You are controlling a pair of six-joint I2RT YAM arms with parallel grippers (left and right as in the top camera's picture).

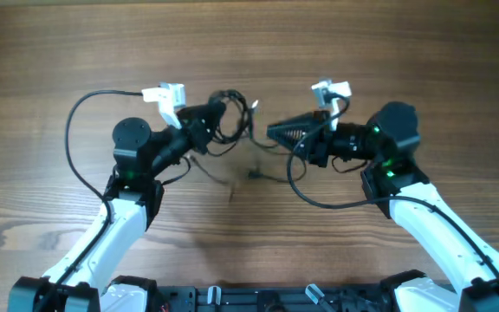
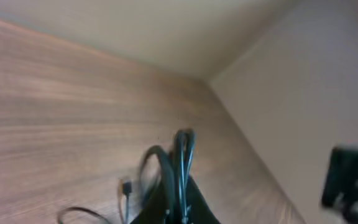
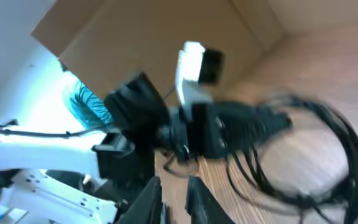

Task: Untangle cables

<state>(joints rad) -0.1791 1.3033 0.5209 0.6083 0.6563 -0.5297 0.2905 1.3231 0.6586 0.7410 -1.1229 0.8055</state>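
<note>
The cables (image 1: 235,115) are thin black cords looped in a small bundle, held above the table. My left gripper (image 1: 218,118) is shut on the bundle. In the left wrist view the cords (image 2: 180,163) rise in loops from between the shut fingers (image 2: 180,208), and a small plug tip (image 2: 127,186) hangs beside them. Loose cord ends trail down to a plug (image 1: 255,174) lying on the wood. My right gripper (image 1: 272,132) is just right of the bundle, apart from it. Its fingers (image 3: 174,198) show a narrow gap with nothing between them. The looped cords (image 3: 337,146) show blurred in that view.
The wooden table (image 1: 388,52) extends all around. Thicker black arm cables arc beside each arm, on the left (image 1: 72,143) and on the right (image 1: 319,199). A beige wall (image 2: 303,87) borders the table's far edge. The left arm's white camera mount (image 3: 192,65) faces my right wrist.
</note>
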